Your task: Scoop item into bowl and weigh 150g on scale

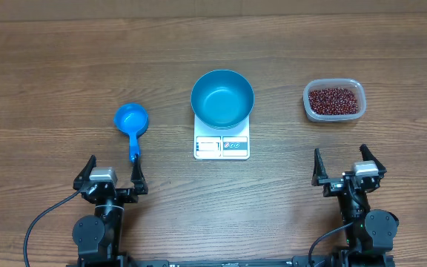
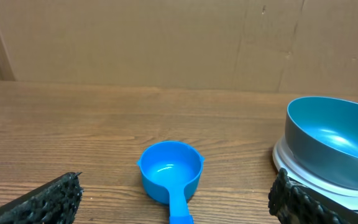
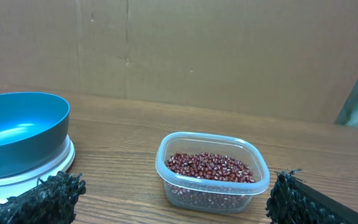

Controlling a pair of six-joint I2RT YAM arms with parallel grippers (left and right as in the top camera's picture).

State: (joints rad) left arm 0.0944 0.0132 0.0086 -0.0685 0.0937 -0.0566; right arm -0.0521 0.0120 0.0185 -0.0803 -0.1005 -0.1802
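gripping the scoop handle squarely seems the best start: left gripper and right gripper hang spread and empty, beans lie in the tub, bowl sits on the scale.

No text, number or brand can be read in any of the views. On the front panel of the small flat white square kitchen scale, a pale display window and a few small dark marks beside it are seen from overhead, but they are too small to be made out.
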